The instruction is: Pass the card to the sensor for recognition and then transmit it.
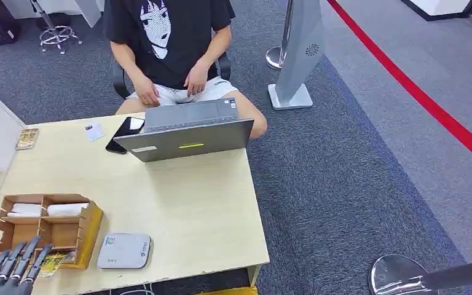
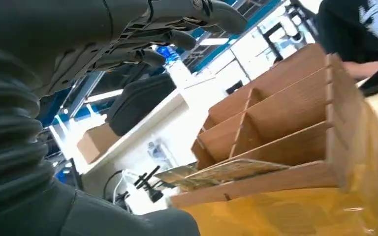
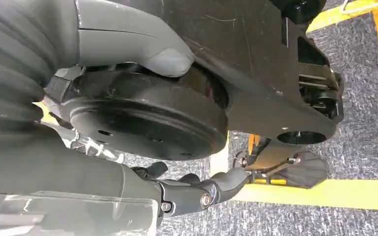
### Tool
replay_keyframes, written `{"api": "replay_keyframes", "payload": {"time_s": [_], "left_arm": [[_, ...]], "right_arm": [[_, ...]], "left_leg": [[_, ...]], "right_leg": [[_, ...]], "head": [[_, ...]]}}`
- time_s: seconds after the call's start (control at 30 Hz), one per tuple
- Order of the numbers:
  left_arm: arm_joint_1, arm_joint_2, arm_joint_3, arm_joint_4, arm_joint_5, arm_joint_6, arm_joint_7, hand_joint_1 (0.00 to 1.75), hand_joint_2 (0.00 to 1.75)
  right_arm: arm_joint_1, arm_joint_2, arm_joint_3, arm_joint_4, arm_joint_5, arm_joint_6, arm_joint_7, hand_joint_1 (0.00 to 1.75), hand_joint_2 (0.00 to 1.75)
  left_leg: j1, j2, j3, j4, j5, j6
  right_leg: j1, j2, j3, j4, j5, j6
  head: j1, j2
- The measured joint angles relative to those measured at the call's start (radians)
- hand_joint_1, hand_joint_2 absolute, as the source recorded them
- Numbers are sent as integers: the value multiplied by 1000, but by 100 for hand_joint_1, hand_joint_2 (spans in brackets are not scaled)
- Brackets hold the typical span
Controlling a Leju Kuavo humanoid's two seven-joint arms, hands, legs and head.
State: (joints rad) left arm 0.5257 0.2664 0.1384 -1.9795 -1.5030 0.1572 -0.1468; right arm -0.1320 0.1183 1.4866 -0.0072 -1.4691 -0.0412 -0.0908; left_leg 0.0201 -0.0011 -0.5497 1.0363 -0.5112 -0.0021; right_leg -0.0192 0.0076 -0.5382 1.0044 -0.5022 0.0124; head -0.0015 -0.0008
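A yellowish patterned card lies in the front slot of the wooden organizer at the table's near left corner. The left wrist view has the same card sticking out of the organizer. My left hand hovers just left of that slot, fingers spread and holding nothing. The grey-white sensor box sits flat on the table to the right of the organizer. My right hand hangs low over grey carpet, thumb and fingers loose, with nothing in it.
A person sits behind an open grey laptop at the table's far side. A black phone, a small white card and a small box lie nearby. White items fill the organizer's rear compartments. A grey stand is on the carpet.
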Motion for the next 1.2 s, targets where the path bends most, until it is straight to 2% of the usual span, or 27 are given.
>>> {"api": "replay_keyframes", "payload": {"time_s": [0.23, 0.4, 0.57, 0.77, 1.2], "left_arm": [[-33, -97, 110, 52, -20, 2, -66, 0, 175], [-83, -176, 176, 87, -44, 39, -116, 0, 175], [-137, -237, 218, 130, -58, 85, -134, 0, 175], [-184, -275, 226, 173, -58, 101, -119, 0, 175], [-226, -315, 226, 222, -58, 97, -126, 0, 175]], "right_arm": [[-1, 0, 12, 1, -5, -1, 0, 0, 175], [-2, 0, 23, 2, -17, -1, 0, 0, 175], [-4, 0, 32, 4, -18, 1, 3, 0, 175], [-6, 0, 49, 5, -18, 2, 3, 0, 175], [-7, 0, 56, 6, -18, 2, 5, 0, 175]], "left_leg": [[0, 0, 0, 0, 0, 0], [0, 0, 0, 0, 0, 0], [0, 0, 0, 0, 0, 0], [0, 0, 1, 0, 0, 0], [0, 0, 1, 0, 0, 0]], "right_leg": [[0, 0, 0, 0, 0, 0], [0, 0, 0, 0, 0, 0], [0, -1, 0, 0, 0, 0], [0, -1, 0, 0, 0, 0], [0, 0, 0, 0, 0, 0]], "head": [[0, 0], [0, 0], [0, 0], [0, 0], [0, 0]]}}
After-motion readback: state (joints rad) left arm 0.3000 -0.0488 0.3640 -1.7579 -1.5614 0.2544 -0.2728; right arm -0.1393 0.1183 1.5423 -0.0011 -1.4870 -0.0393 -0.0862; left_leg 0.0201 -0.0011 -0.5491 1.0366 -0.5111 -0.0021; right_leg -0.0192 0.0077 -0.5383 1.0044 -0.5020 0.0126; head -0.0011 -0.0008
